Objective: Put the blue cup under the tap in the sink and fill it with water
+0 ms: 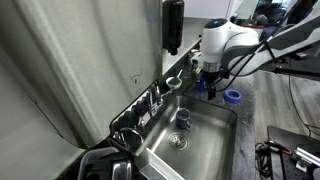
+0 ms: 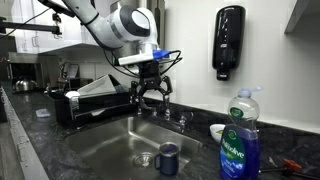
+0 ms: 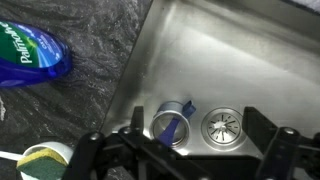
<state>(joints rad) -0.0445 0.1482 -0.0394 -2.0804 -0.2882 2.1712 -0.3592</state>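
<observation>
The small dark blue cup [image 1: 182,117] [image 2: 168,157] stands upright on the floor of the steel sink [image 1: 212,128] [image 2: 100,143], right beside the round drain [image 2: 143,159]. From the wrist view I look down into the cup [image 3: 170,123], with the drain [image 3: 222,124] to its right. My gripper [image 1: 208,86] [image 2: 150,95] [image 3: 185,160] hangs open well above the basin, nothing between its fingers. The chrome tap [image 1: 152,99] [image 2: 170,117] sits on the sink's rim by the wall, apart from the cup.
A blue dish-soap bottle [image 2: 240,142] [image 3: 30,55] stands on the dark counter near the sink. A small white bowl with a sponge [image 3: 42,160] and a blue tape ring [image 1: 233,96] lie on the counter. A black soap dispenser [image 2: 228,40] hangs on the wall.
</observation>
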